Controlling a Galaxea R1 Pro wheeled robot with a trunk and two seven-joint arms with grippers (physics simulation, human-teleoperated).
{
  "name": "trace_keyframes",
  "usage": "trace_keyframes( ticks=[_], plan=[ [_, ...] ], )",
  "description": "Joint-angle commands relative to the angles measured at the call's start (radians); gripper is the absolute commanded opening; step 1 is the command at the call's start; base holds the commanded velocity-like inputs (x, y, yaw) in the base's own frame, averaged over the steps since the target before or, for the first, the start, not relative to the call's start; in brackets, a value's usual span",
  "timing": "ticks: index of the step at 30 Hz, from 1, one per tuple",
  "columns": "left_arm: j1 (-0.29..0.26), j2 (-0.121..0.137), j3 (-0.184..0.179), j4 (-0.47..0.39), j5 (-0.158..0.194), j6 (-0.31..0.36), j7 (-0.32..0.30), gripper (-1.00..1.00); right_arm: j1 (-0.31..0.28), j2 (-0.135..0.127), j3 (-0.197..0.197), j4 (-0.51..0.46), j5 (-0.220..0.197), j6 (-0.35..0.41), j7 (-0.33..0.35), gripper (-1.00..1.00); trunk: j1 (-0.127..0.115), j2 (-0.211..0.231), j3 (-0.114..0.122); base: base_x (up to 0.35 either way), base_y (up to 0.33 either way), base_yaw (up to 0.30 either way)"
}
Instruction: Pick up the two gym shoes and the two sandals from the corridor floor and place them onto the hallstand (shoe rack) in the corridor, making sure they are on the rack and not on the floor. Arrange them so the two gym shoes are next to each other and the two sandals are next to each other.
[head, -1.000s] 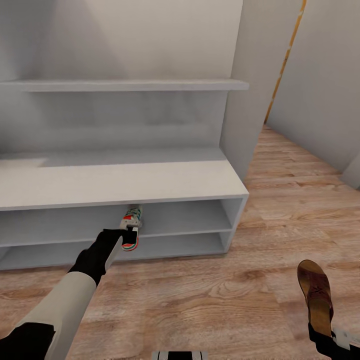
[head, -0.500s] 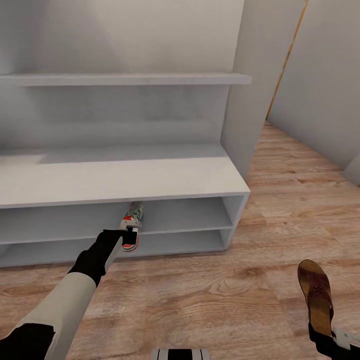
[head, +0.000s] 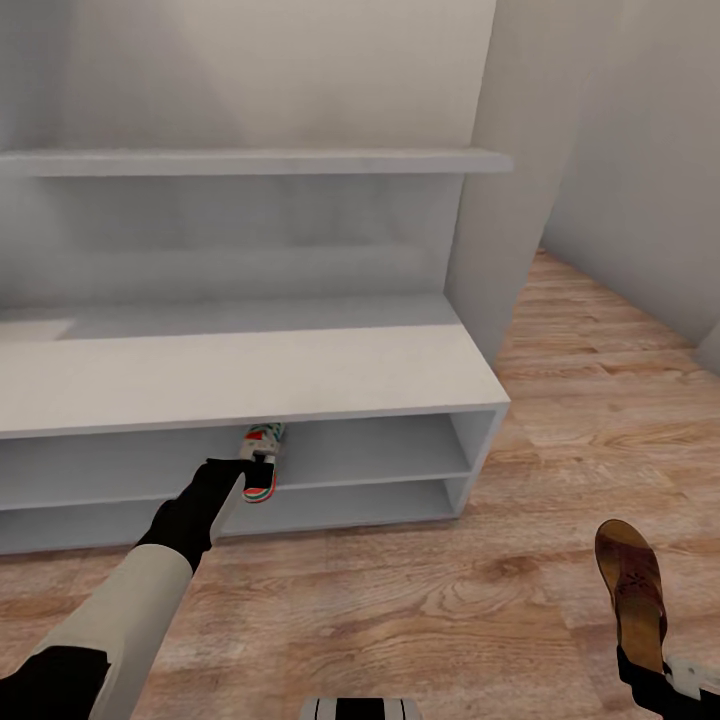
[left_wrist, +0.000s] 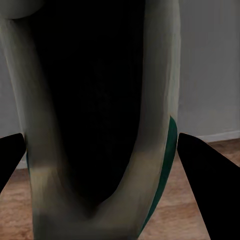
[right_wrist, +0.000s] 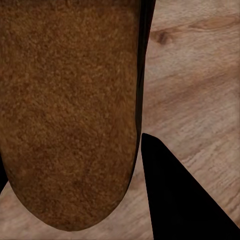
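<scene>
While the left arm reaches forward toward eleven o'clock, its left gripper (head: 255, 462) holds a gym shoe (head: 263, 460) by the heel at the front edge of the upper open shelf of the shoe rack (head: 250, 375). The shoe's toe points into the shelf, under the bench top, and its heel with the red-orange trim sticks out over the shelf edge. In the left wrist view the shoe's (left_wrist: 100, 125) dark opening and cream rim with a teal-green strip sit right between the two black fingers (left_wrist: 205, 170), which stand on either side of it; the jaws are closed onto the heel.

At about four o'clock, low and near the robot, the right gripper (head: 650, 672) holds a brown sandal (head: 630, 590) by its back end, the toe pointing away toward twelve o'clock, above the wooden floor (head: 560, 400). The right wrist view shows the sandal's (right_wrist: 70, 110) grainy brown surface close up, with a black finger (right_wrist: 175, 195) beside its edge and floor planks behind; the jaws are clamped on the sandal.

The rack's lower shelf row, long upper shelf and tall back panel are pale grey. A grey wall (head: 640, 180) runs off at two o'clock.
</scene>
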Motion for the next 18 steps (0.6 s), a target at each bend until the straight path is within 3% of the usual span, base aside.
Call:
trace_keyframes(
  ticks=[1, 8, 18],
  plan=[
    [0.0, 0.001, -0.005, -0.002, 0.009, 0.004, 0.005, -1.0, -0.001, 0.001, -0.005, 0.0, 0.005, -0.003, 0.007, -1.0, 0.0, 0.0, -0.001, 0.023, 0.0, 0.0],
    [0.0, 0.001, -0.004, -0.002, 0.009, 0.004, 0.005, -1.0, -0.001, 0.001, -0.005, 0.0, 0.005, -0.004, 0.007, -1.0, 0.0, 0.0, -0.001, 0.179, -0.015, 0.0],
    [0.0, 0.002, -0.005, -0.002, 0.01, 0.002, 0.005, -1.0, -0.001, 0.001, -0.005, 0.001, 0.005, -0.004, 0.007, -1.0, 0.0, 0.0, -0.001, 0.044, -0.014, 0.0]
  ],
)
